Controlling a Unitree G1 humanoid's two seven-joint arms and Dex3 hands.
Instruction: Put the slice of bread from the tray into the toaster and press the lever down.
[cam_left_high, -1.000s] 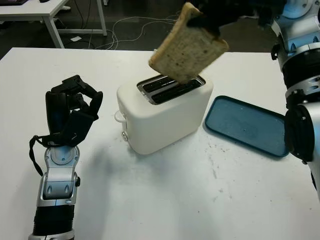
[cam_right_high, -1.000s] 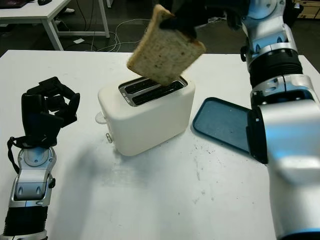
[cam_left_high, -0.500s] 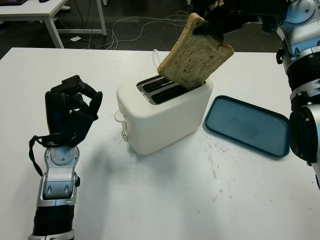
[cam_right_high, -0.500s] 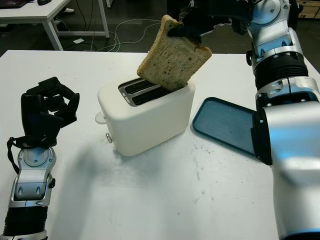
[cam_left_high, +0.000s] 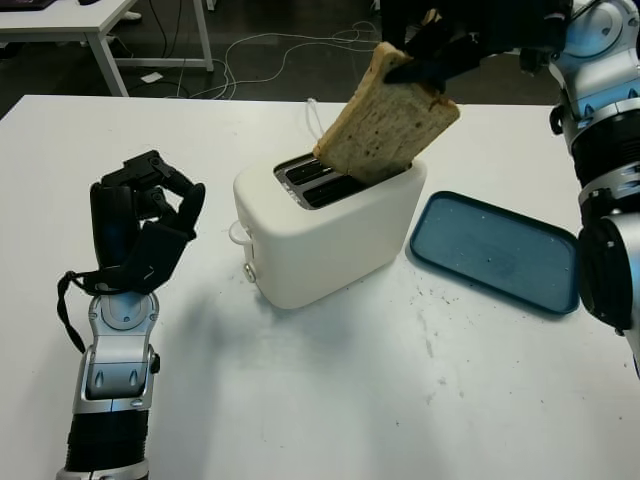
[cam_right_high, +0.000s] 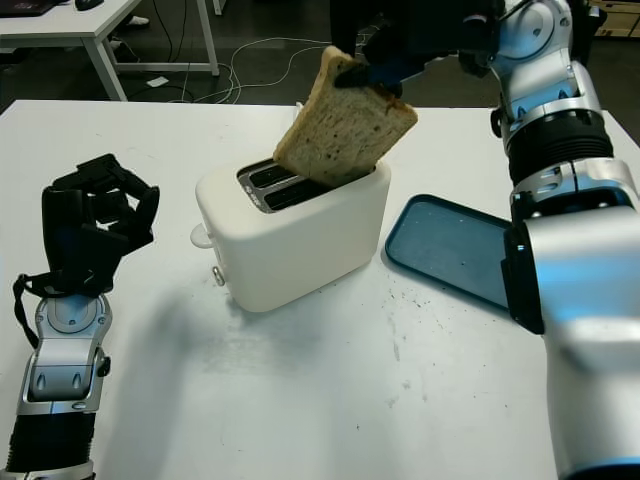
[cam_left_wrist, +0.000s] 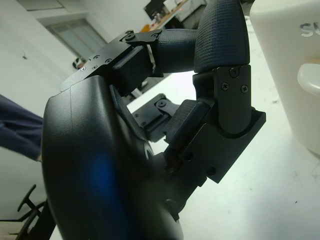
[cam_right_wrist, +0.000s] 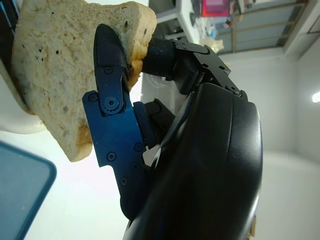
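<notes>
Your right hand (cam_left_high: 440, 55) is above the far end of the white toaster (cam_left_high: 325, 225), and its black fingers (cam_right_wrist: 112, 90) are clamped on the top edge of the slice of bread (cam_left_high: 388, 120). The slice is tilted, its upper part leans away toward the hand. Its lower edge is at the toaster top, over the slots (cam_left_high: 320, 180); you cannot tell from here if it is already inside a slot or only touches the rim. In the right wrist view you see one finger across the face of the bread and another behind the crust.

The toaster stands in the middle of the white counter (cam_left_high: 350, 400), turned at an angle. Its lever knob (cam_left_high: 238, 233) is on the short end that faces your left hand, and it is in the raised position. The blue tray (cam_left_high: 495, 250) lies flat on the counter just beside the toaster, on your right side, and nothing is on it.

Your left hand (cam_left_high: 140, 215) is held upright above the counter on the left, near the lever end of the toaster but apart from it. Its fingers are curled in and they hold nothing.
</notes>
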